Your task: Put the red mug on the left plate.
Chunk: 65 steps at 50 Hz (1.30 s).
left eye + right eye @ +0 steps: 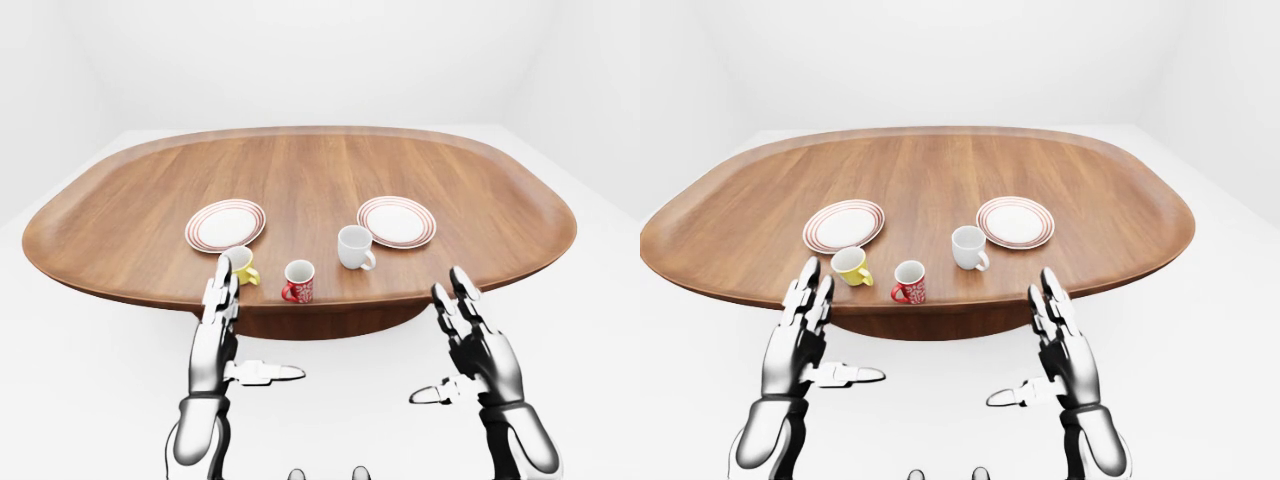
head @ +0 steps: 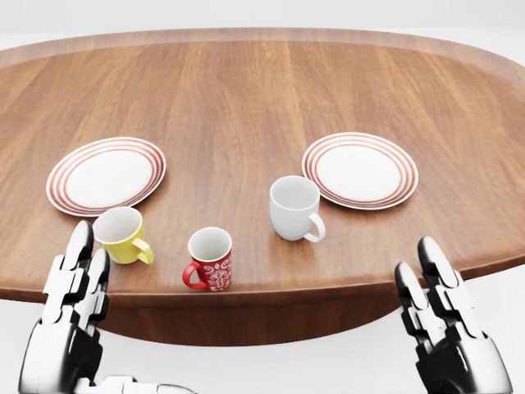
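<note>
**A:** What is showing in the left-eye view?

**B:** An oval wooden table (image 1: 300, 180) is filling the middle. The red mug (image 1: 298, 281) is standing upright near its bottom edge, between a yellow mug (image 1: 241, 266) and a white mug (image 1: 353, 247). The left plate (image 1: 226, 225) is lying just above the yellow mug, the right plate (image 1: 397, 220) just above and right of the white mug.

**A:** And the head view?

**B:** The left hand (image 2: 70, 316) is hanging at bottom left, fingers extended and spread, holding nothing. The right hand (image 2: 447, 324) is doing the same at bottom right. Neither is touching the mugs.

**A:** Is the right-eye view adding anything?

**B:** Both hands are hovering below the table's bottom edge, thumbs pointing inward, well apart from the red mug, which is sitting on bare wood, off both plates.
</note>
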Motion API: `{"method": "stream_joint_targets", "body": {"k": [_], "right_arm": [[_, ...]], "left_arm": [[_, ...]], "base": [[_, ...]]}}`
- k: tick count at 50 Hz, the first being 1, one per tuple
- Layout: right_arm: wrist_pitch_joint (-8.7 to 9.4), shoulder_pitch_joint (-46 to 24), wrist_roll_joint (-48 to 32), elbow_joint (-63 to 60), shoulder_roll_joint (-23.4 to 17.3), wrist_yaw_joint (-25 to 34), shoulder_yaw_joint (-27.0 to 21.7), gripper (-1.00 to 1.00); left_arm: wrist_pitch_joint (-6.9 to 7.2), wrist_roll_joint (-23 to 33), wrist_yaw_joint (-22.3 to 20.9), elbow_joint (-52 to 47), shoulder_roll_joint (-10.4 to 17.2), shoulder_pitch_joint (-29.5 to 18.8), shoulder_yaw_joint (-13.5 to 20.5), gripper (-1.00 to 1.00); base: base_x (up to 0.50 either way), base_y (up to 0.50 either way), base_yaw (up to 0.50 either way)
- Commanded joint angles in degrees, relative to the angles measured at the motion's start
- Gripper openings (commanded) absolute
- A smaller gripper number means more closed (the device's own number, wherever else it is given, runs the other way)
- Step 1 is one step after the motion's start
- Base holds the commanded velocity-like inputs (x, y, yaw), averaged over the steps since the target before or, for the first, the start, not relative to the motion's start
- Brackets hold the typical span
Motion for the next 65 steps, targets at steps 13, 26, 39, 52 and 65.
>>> {"method": "stream_joint_targets", "body": {"k": [13, 26, 39, 52, 65], "right_arm": [[0.0, 6.2, 1.7, -5.1, 3.6, 6.2, -3.9, 1.0], [0.0, 6.0, 1.2, -5.0, 3.8, 5.8, -4.0, 1.0], [0.0, 6.3, 1.0, -5.1, 3.7, 6.5, -4.5, 1.0], [0.0, 6.4, 1.1, -5.8, 4.1, 6.7, -4.8, 1.0], [0.0, 6.3, 0.9, -5.7, 4.2, 6.8, -4.8, 1.0]], "left_arm": [[-3.06, -1.0, 0.6, -5.9, -0.3, 4.8, -0.4, 1.0], [-3.06, -1.1, 0.6, -5.9, -0.2, 4.8, -0.4, 1.0], [-3.06, -1.0, 0.2, -5.9, -0.1, 4.8, -0.5, 1.0], [-3.06, -1.4, 0.0, -5.7, -0.2, 4.9, 0.1, 1.0], [-3.06, -1.2, 0.0, -5.9, -0.3, 5.1, -0.1, 1.0]], "base": [[0.0, 0.0, 0.0], [0.0, 0.0, 0.0], [0.18, 0.48, 0.0], [0.19, 0.5, 0.0], [0.19, 0.5, 0.0]]}}
